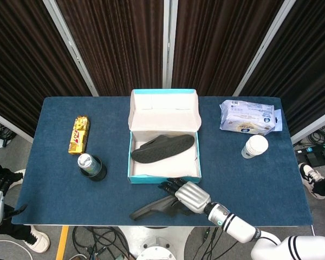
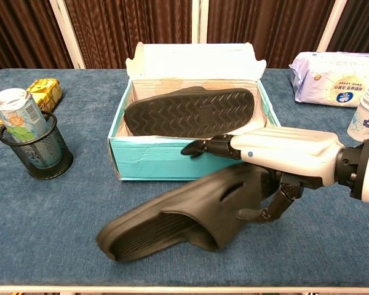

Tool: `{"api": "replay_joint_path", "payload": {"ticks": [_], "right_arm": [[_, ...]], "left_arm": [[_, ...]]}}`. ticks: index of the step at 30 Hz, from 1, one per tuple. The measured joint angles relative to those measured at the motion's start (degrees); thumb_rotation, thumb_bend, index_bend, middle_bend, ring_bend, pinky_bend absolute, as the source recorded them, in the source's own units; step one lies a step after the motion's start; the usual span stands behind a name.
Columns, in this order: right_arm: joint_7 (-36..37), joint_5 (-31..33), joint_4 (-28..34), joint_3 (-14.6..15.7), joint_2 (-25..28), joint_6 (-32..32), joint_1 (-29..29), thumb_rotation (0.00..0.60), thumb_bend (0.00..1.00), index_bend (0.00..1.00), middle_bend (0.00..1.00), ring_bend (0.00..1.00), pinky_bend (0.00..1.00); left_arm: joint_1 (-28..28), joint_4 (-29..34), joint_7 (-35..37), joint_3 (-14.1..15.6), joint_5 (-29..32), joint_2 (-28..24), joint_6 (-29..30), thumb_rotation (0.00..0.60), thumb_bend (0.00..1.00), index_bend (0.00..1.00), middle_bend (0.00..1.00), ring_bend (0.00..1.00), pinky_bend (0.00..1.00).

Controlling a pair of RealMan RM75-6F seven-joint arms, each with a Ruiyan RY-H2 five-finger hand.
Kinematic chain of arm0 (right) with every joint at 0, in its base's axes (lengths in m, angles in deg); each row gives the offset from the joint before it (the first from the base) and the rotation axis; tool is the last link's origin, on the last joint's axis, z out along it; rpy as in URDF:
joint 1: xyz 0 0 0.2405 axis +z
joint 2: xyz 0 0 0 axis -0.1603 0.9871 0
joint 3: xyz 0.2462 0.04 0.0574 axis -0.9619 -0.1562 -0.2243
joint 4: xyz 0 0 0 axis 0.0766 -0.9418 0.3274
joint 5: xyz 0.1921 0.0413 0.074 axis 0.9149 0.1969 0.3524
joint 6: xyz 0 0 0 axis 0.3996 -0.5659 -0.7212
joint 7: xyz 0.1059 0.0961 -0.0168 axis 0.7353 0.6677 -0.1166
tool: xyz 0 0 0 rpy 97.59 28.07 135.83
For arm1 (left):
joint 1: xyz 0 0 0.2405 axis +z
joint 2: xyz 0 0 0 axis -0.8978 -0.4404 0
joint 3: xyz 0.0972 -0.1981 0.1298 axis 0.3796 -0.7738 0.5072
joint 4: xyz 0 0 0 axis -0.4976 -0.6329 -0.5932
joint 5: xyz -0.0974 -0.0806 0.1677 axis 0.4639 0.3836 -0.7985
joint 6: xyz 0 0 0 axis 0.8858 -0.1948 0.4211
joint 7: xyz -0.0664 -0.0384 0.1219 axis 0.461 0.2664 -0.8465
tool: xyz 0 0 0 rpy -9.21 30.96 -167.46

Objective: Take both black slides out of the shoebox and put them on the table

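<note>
Right robot hand (image 2: pixel 277 166) has let go of black slide (image 2: pixel 184 212), long axis left-right; 2nd slide (image 2: pixel 190 110) in shoebox (image 2: pixel 172 161).

A can (image 1: pixel 85 160) stands in a mesh cup (image 1: pixel 96 171), snack bar (image 1: pixel 79 134) beyond; wipes pack (image 1: pixel 247 117) by paper cup (image 1: pixel 254 146)

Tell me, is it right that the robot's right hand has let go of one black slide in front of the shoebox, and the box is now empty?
Not quite. The box is not empty: the chest view shows the second slide inside. The right hand has let go of the other slide in front of it.
</note>
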Motion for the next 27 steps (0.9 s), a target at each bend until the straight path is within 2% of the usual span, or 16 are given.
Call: {"api": "replay_joint_path", "payload": {"ticks": [7,14,17,22,25,27], "right_arm": [[-5.9,-4.3,-4.8,-1.1,-4.6,-5.5,-1.0,0.6,0.13,0.0,0.0,0.0,0.0],[-12.1,-6.8,-11.4,-3.5,-10.7,-9.2,-1.0,0.6,0.12,0.0,0.0,0.0,0.0],[-12.5,-7.4,-13.3,-4.9,-13.0,-10.5,-0.7,0.6,0.12,0.0,0.0,0.0,0.0],[-10.6,-6.5,-11.3,-6.9,-11.5,-10.6,-0.2,0.6,0.12,0.0,0.0,0.0,0.0],[-9.4,-4.2,-8.7,-9.4,-8.6,-10.2,0.2,0.6,0.12,0.0,0.01,0.0,0.0],[-8.8,-1.8,-7.4,-11.5,-6.9,-9.3,0.9,0.6,0.12,0.0,0.06,0.0,0.0]], "left_arm": [[0.0,-0.1,0.4,0.0,-0.1,0.1,0.1,0.6,0.0,0.28,0.19,0.11,0.09],[0.1,-0.1,0.5,0.0,-0.2,0.0,0.2,0.6,0.0,0.28,0.19,0.11,0.09],[0.1,-0.1,0.6,0.0,-0.3,-0.1,0.2,0.6,0.0,0.28,0.19,0.11,0.09],[0.4,-0.4,0.7,0.2,-0.1,-0.1,0.3,0.6,0.0,0.28,0.19,0.11,0.09],[0.4,-0.3,0.7,0.2,-0.1,-0.2,0.3,0.6,0.0,0.28,0.19,0.11,0.09],[0.4,-0.2,0.7,0.1,-0.2,-0.2,0.4,0.6,0.0,0.28,0.19,0.11,0.09]]}}
